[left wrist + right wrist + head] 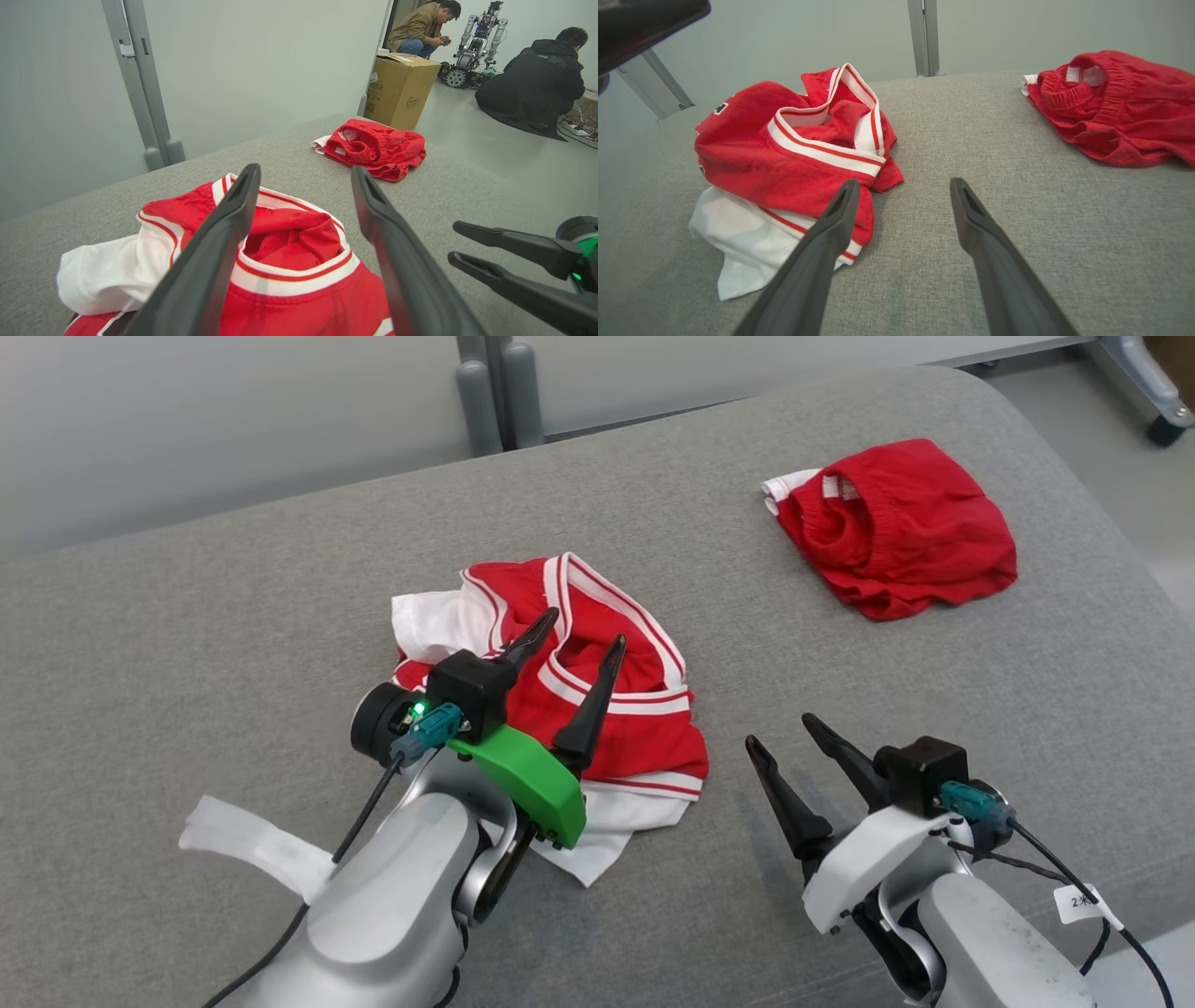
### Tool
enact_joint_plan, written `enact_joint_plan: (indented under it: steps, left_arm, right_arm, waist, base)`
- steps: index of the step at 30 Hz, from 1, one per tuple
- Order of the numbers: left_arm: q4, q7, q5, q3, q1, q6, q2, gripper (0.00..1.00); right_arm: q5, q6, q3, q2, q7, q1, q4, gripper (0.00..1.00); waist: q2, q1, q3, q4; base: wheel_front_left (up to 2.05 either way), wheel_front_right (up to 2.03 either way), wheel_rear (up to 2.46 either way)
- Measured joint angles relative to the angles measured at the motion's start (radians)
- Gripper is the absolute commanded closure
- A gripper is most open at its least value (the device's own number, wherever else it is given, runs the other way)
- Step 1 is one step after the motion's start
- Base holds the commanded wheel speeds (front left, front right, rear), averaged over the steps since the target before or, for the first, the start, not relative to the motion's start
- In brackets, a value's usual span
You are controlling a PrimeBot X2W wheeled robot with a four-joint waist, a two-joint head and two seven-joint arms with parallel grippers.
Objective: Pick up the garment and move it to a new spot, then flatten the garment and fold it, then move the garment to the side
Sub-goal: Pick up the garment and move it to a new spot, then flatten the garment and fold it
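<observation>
Handling the jersey (644,737): you should expect soft, light, limp cloth with no stiffness; it will sag from whatever point you pinch, and it cannot be pushed flat, only pulled
Where it lies: it is crumpled in a heap near the middle of the grey table (187,663), on the robot's left half, red side up, with a white layer poking out at the near and left edges
Left pincer (586,626): it is spread wide and holds nothing, poised over the heap with its tips above the striped neck band; you cannot tell whether the tips touch the cloth
Right pincer (780,730): it is spread wide and empty, over bare table just beside the jersey's right edge and clear of the cloth
Where to take hold: the striped bands (822,149) look the thickest and firmest part, so judge them the safest bite; take one band with each pincer, well apart, so that lifting and drawing outward opens the heap
What to avoid: a pinch in the middle of the red panel will likely gather several layers and lift the whole bundle as a lump; smooth sports fabric may also slide out of narrow fingers, so bite a doubled edge, not a single layer
Stage: as you can judge from the bunched cloth, flattening is not yet done, and folding and moving aside come after
Red shorts (906,532): they lie well apart at the far right, so keep your spreading strokes short of them
White strip (252,845): it is a tape tag fixed to the cable beside the left forearm, apart from the jersey
</observation>
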Motion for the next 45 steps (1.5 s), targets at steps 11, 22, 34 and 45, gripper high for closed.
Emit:
enact_joint_plan:
  steps: [11,22,34,45]
  left_arm:
    - [-0.07,-0.016,-0.02,0.0,0.08,0.042,0.002,0.0]
    - [-0.112,-0.017,-0.019,0.062,0.149,0.072,0.004,0.0]
    - [-0.177,-0.02,0.012,0.106,0.183,0.078,0.006,0.0]
    - [-0.208,-0.02,0.029,0.115,0.21,0.079,0.006,0.0]
  right_arm:
    - [0.054,0.03,0.027,-0.029,0.076,-0.002,0.123,0.0]
    - [0.099,0.03,0.043,-0.001,0.085,-0.009,0.192,0.0]
    - [0.096,0.03,0.014,-0.024,0.073,-0.055,0.273,0.0]
    - [0.108,0.03,-0.007,-0.044,0.056,-0.066,0.335,0.0]
  waist:
    - [0.0,0.0,-0.017,0.148]
    - [0.0,0.0001,-0.025,0.259]
    - [0.0,0.0001,-0.027,0.29]
    - [0.0,0.0,-0.026,0.307]
  base:
    - [0.0,0.0,0.0]
    - [0.0,0.0,0.0]
    - [0.0,0.0,0.0]
    - [0.0,0.0,0.0]
